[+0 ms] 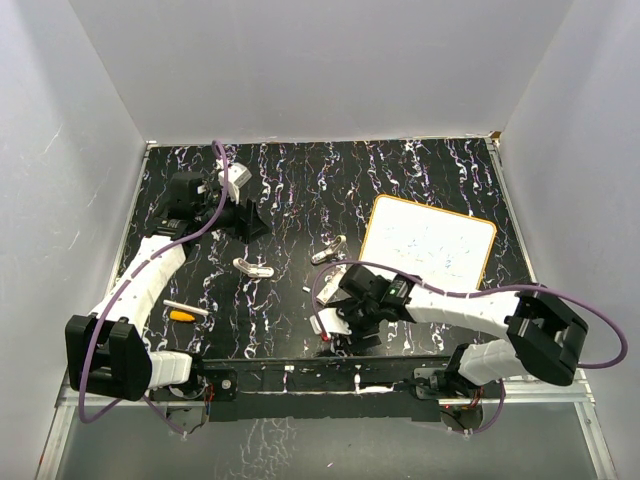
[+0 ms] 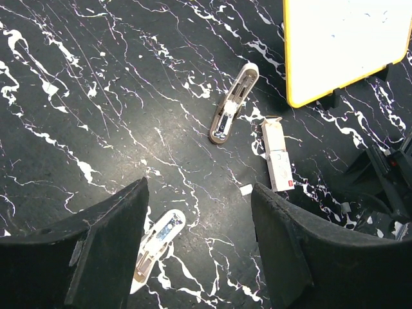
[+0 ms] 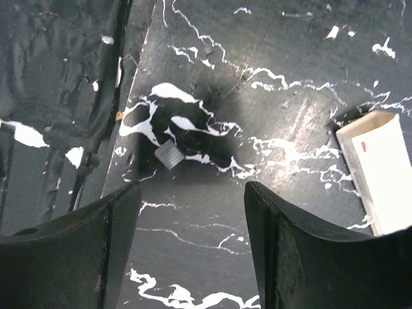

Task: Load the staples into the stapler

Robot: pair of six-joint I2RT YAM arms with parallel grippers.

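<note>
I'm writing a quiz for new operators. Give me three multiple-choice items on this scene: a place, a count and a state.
1. Where on the table does the staples box lie?
A. far edge
B. near edge, beside the right gripper
C. left edge

2. How many mini staplers lie on it?
A. one
B. four
C. two

3. The right gripper is:
A. open and empty
B. shut on the box
C. shut on a stapler

Answers:
1 B, the right wrist view shows the box beside its finger.
2 C, both show in the left wrist view.
3 A, its fingers stand apart, nothing between.
</note>
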